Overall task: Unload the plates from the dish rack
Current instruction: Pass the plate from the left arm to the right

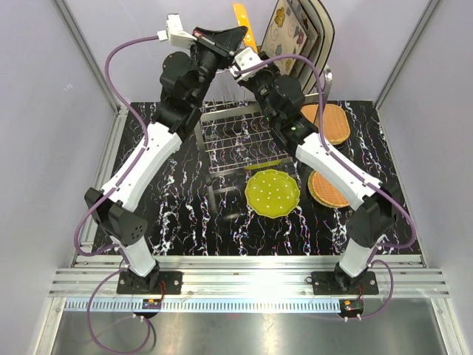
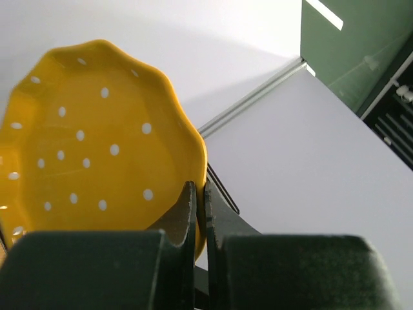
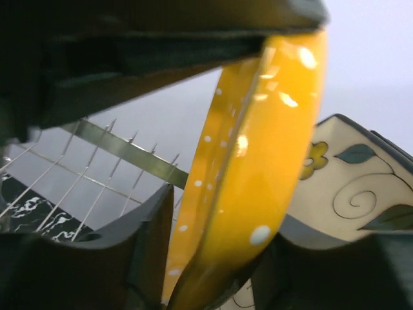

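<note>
An orange scalloped plate (image 1: 243, 21) with white dots is held on edge high above the dish rack (image 1: 236, 137). My left gripper (image 1: 235, 34) is shut on its rim; in the left wrist view the plate (image 2: 90, 135) fills the left side, with the rim pinched in the gripper (image 2: 199, 194). My right gripper (image 1: 248, 56) comes from the right, and in its wrist view its fingers are on either side of the same plate (image 3: 258, 148), the gripper (image 3: 222, 226) closing on it. Two large square cream flowered plates (image 1: 294, 33) stand at the back of the rack.
A yellow-green scalloped plate (image 1: 272, 194) lies flat on the dark marbled table in front of the rack. Two tan woven plates (image 1: 329, 122) (image 1: 327, 190) lie to its right. The rack's thin prongs (image 3: 122, 148) stand below the held plate. Both arms cross over the rack.
</note>
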You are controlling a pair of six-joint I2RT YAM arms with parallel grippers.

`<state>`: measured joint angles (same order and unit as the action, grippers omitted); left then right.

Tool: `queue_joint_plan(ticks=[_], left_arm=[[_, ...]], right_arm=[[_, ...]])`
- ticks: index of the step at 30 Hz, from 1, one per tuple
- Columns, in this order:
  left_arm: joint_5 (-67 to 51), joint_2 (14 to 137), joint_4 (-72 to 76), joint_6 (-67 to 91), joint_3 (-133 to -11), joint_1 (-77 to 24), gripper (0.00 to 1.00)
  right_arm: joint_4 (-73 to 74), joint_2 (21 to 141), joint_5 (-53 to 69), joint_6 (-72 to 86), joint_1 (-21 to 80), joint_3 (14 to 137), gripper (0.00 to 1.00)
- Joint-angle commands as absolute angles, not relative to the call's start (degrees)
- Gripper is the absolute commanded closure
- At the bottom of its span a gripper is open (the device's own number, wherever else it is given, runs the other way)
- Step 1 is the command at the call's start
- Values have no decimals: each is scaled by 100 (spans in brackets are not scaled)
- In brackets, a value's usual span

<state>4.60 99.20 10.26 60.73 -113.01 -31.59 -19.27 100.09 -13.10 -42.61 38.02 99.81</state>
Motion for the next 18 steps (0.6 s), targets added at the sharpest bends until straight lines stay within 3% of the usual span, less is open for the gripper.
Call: queue_joint_plan(ticks=[1,6,11,17,18], left_arm=[[738,9237,2575,6249,-11374,-3155,100],[826,9106,2645,6302,-11163,-3155,100],[861,8974,2777,6328,-10987,-3155,100],[879,8745,2918,6521,-10600,-3155,99],[896,8658,2953,6556,-10460,-3155,95]], right_arm=[[-2522,10046,-1600,-4473,3858,10424,55],[-2628,10081,-1600,-4526,3850,10512,84],[-2435,10029,-1433,-4282,3771,10792,100],[-1486,10099,-1082,-3297,3533,11759,100],[-1346,10107,-1029,-3218,3490,11855,100]])
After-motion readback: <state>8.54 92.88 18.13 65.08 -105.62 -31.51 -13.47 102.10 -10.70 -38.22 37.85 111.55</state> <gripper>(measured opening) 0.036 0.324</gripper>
